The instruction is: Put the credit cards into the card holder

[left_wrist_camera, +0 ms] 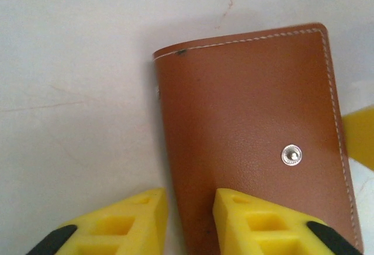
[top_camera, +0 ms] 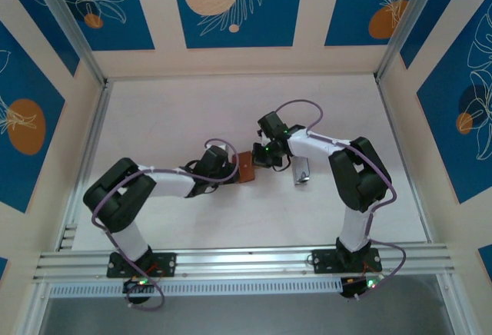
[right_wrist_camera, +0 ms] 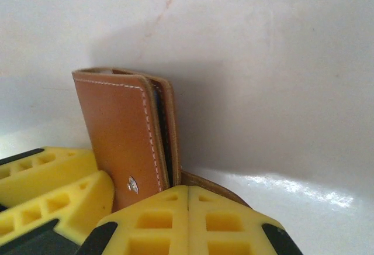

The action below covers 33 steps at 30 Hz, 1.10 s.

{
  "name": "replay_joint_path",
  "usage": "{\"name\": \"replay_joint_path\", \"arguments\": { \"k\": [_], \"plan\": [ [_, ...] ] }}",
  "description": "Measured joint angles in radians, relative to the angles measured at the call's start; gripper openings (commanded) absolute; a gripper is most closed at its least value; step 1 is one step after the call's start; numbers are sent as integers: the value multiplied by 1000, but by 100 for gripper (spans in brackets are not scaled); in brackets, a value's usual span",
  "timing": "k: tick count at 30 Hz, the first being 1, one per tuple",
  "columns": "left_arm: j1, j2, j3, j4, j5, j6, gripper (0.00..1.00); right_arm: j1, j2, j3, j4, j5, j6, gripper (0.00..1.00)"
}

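Note:
The card holder [top_camera: 246, 167] is a reddish-brown wallet with a pale snap button, lying mid-table between my two grippers. In the left wrist view the card holder [left_wrist_camera: 251, 120] lies closed, and my left gripper [left_wrist_camera: 190, 199] stands open with the wallet's left edge in the gap between its yellow fingers. My right gripper [right_wrist_camera: 188, 189] is shut, its fingertips against the card holder [right_wrist_camera: 123, 132] where the flaps meet. A brown flap runs under its right finger. One silvery box-like thing [top_camera: 301, 170] lies on the table beside the right arm.
The white table [top_camera: 177, 120] is walled by blue-and-cream panels. An aluminium rail [top_camera: 246, 260] runs along the near edge at the arm bases. The left arm's yellow fingers [right_wrist_camera: 52, 179] show at the left of the right wrist view.

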Motion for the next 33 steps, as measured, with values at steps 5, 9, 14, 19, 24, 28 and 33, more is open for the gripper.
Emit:
{"name": "replay_joint_path", "arguments": {
  "k": [5, 9, 14, 19, 24, 28, 33],
  "plan": [
    [1, -6, -8, 13, 25, 8, 38, 0, 0, 27, -5, -10, -2, 6],
    [1, -10, -10, 21, 38, 17, 44, 7, 0, 43, -5, -14, -9, 16],
    [1, -21, -21, 33, 60, 18, 52, 9, 0, 47, 2, -48, -13, 19],
    [1, -37, -34, 38, 71, 14, 58, 9, 0, 46, 31, -114, -12, 19],
    [0, -92, -84, 23, 82, -1, 53, 11, 2, 43, 61, -204, -10, 19],
    [0, -138, -120, -8, 85, -12, 49, 13, 18, 40, 88, -282, -1, 19],
    [0, -197, -166, -29, 80, -29, 44, 20, 40, 40, 121, -345, 14, 18]
  ]
}}
